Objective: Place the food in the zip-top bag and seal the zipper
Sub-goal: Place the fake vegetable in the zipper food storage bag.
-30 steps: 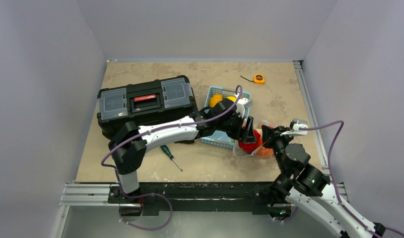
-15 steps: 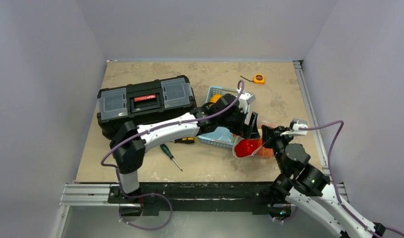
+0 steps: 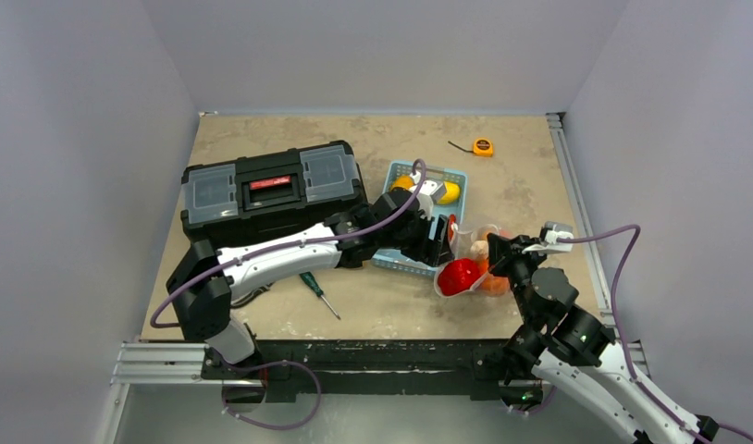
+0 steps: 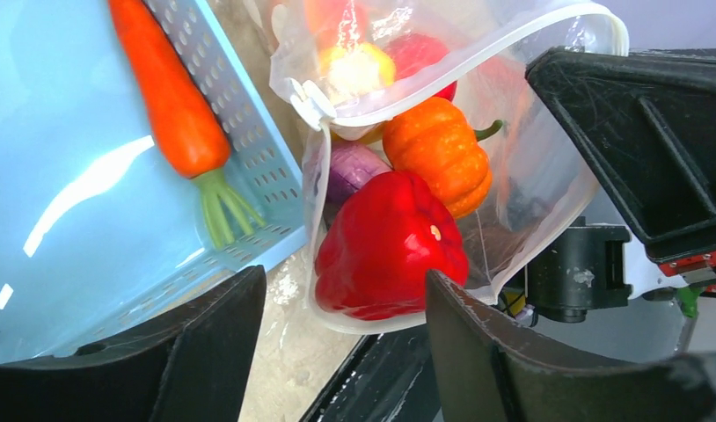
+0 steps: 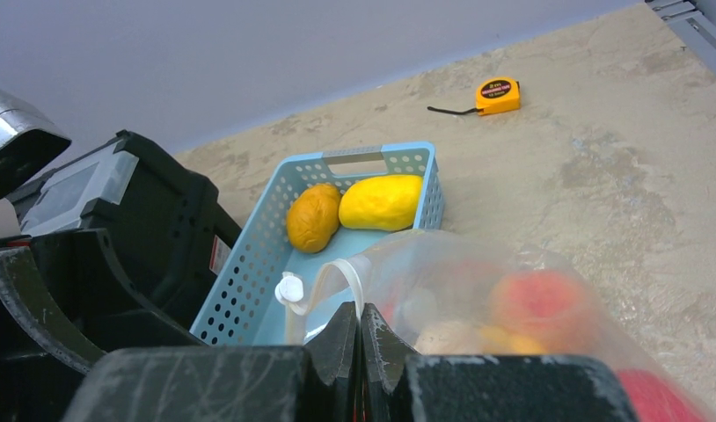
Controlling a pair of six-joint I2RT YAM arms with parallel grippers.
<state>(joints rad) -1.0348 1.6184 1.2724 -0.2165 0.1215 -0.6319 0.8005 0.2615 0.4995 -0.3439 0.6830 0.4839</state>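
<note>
The clear zip-top bag (image 3: 479, 242) lies right of the blue basket with its mouth open. In the left wrist view the bag (image 4: 539, 176) holds a red pepper (image 4: 390, 251), an orange pumpkin (image 4: 438, 156), a purple piece (image 4: 353, 169) and others. The whitish zipper (image 4: 478, 60) rims the mouth. My right gripper (image 5: 359, 309) is shut on the zipper strip (image 5: 350, 277). My left gripper (image 4: 341, 294) is open and empty, just outside the bag's mouth. A carrot (image 4: 170, 101), a yellow piece (image 5: 381, 200) and an orange piece (image 5: 312, 216) lie in the basket.
The light blue slotted basket (image 3: 401, 257) sits beside a black toolbox (image 3: 271, 190). A green screwdriver (image 3: 317, 294) lies in front of the toolbox. An orange tape measure (image 3: 483, 146) is at the far right. The table's near edge runs just below the bag.
My left gripper let go of the red pepper inside the bag and drew back left towards the basket. The right gripper kept its hold on the bag's rim.
</note>
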